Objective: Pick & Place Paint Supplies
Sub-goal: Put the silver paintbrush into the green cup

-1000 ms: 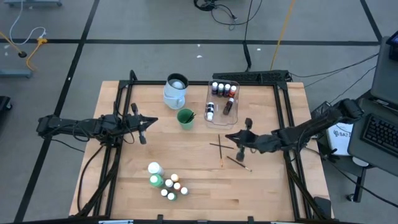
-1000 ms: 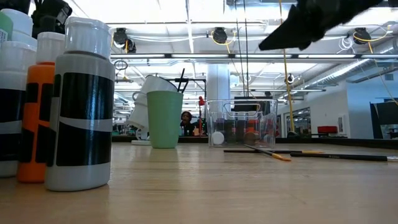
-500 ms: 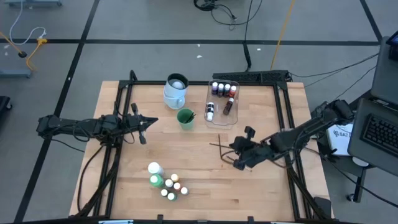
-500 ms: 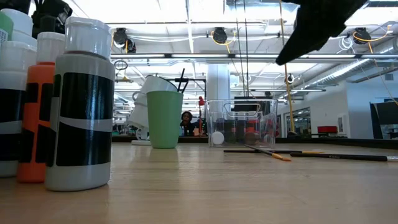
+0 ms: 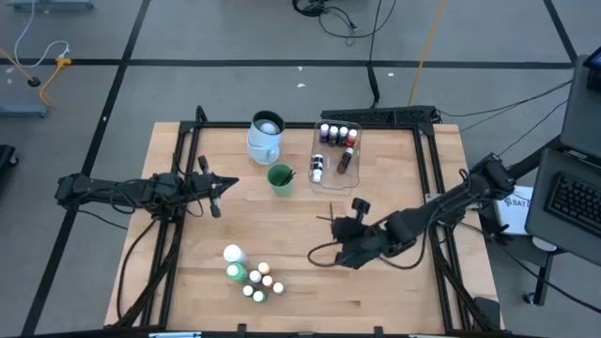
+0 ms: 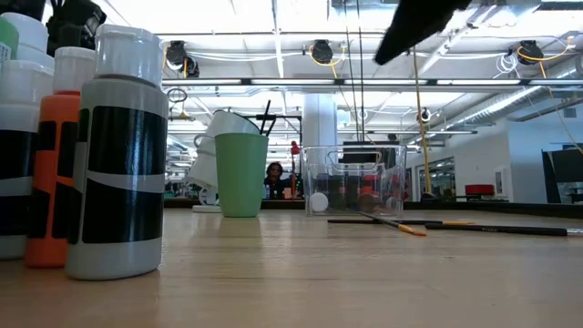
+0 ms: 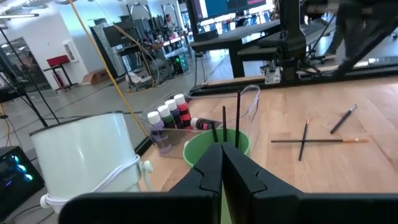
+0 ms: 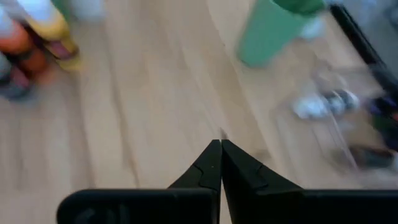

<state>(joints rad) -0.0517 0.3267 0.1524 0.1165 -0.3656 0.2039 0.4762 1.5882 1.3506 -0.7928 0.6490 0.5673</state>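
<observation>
Small paint bottles [image 5: 252, 275] stand in a cluster near the table's front left; in the low view they rise close at the left [image 6: 114, 150]. Thin brushes [image 5: 328, 219] lie crossed on the wood mid-table, seen also in the left wrist view [image 7: 305, 140]. More bottles sit in the clear tub [image 5: 336, 150]. My right gripper [image 5: 336, 255] hangs shut and empty above the table, over the brushes, slanting down [image 8: 219, 149]. My left gripper [image 5: 232, 182] waits shut at the left, pointing level at the green cup [image 7: 217, 144].
A green cup [image 5: 280, 177] holding brushes stands mid-table, a pale-blue jug [image 5: 266, 137] behind it. Black frame rails [image 5: 427, 178] run along the table's sides. Bare wood lies between the bottle cluster and the right arm.
My right gripper has swung over the brushes toward the table's near edge and left, toward the bottle cluster, turning at the wrist. It has stayed shut. The brushes and bottles have kept their places.
</observation>
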